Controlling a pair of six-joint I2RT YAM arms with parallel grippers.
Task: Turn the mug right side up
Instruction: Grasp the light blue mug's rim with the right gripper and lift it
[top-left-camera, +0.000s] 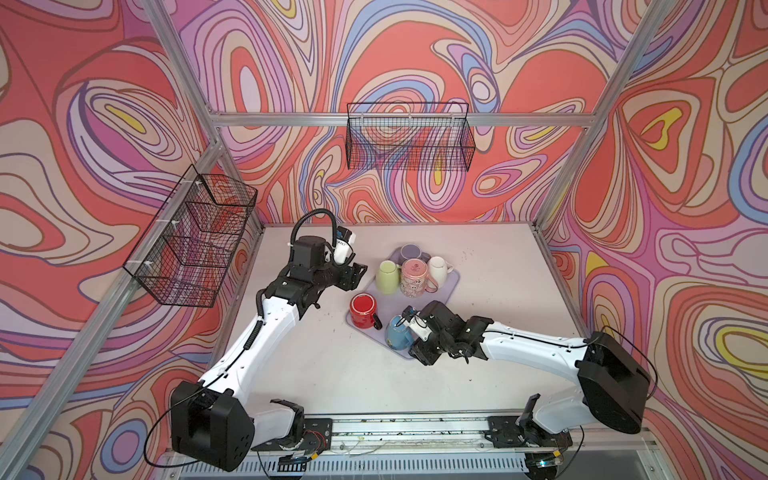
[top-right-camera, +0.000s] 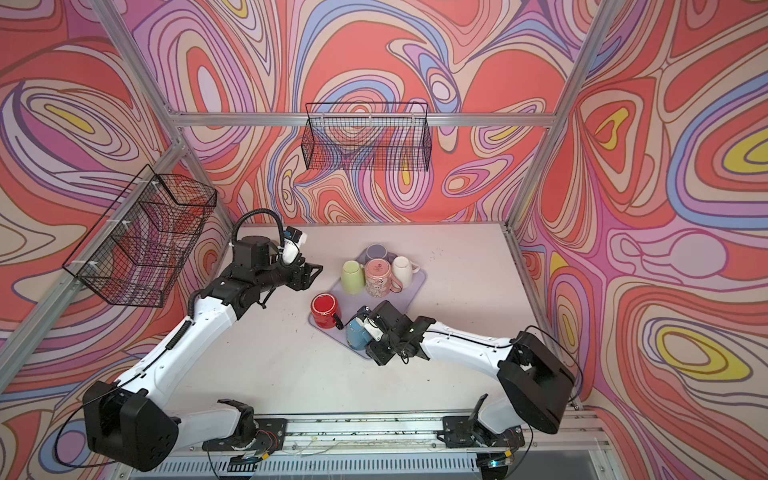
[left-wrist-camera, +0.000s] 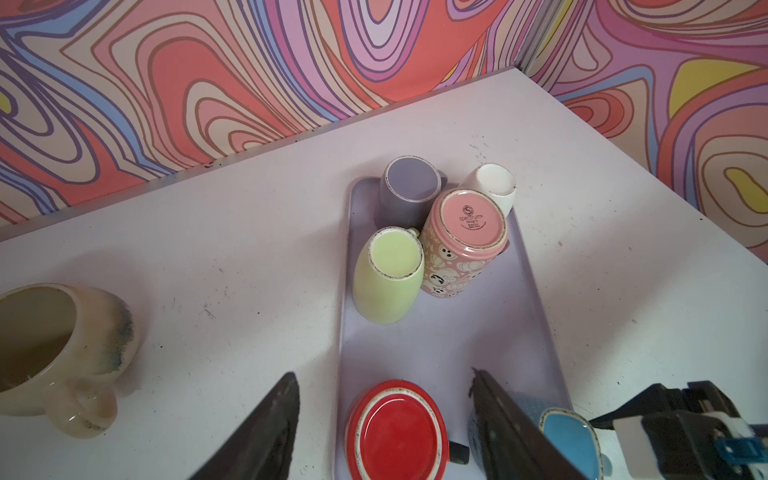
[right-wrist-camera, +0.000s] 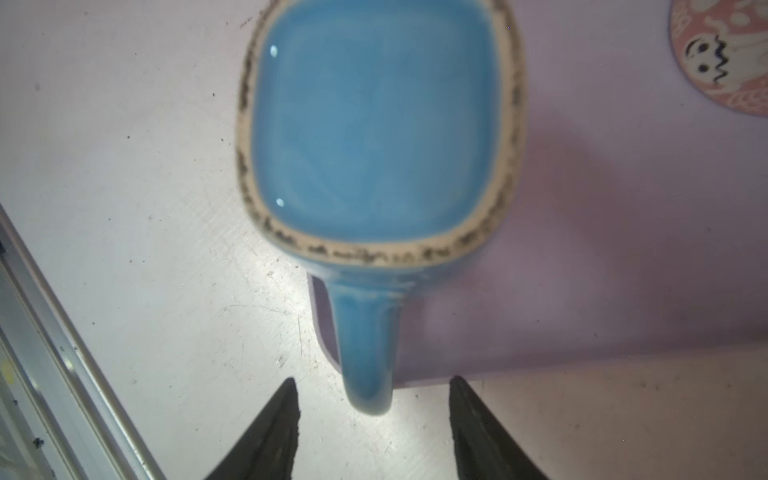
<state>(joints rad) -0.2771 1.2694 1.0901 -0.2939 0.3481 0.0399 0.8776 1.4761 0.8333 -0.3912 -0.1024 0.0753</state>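
Note:
A blue mug (top-left-camera: 398, 332) (top-right-camera: 356, 332) (right-wrist-camera: 374, 124) stands upside down on the near corner of a lilac tray (top-left-camera: 451, 279) (right-wrist-camera: 582, 208). Its handle (right-wrist-camera: 365, 345) points at my right gripper (right-wrist-camera: 372, 380) (top-left-camera: 410, 336). That gripper is open, and the end of the handle lies just between its fingertips without touching either. A red mug (top-left-camera: 363, 309) (left-wrist-camera: 397, 432), also upside down, sits on the tray's left end. My left gripper (left-wrist-camera: 384, 374) (top-left-camera: 360, 271) hangs open above and beyond it, holding nothing.
Green (top-left-camera: 388, 276), pink (top-left-camera: 414, 278), white (top-left-camera: 438, 268) and purple (top-left-camera: 409, 252) mugs stand upside down, crowded at the tray's far end. A beige mug (left-wrist-camera: 62, 353) stands upright on the table left of the tray. Wire baskets (top-left-camera: 409, 137) (top-left-camera: 191, 241) hang on the walls.

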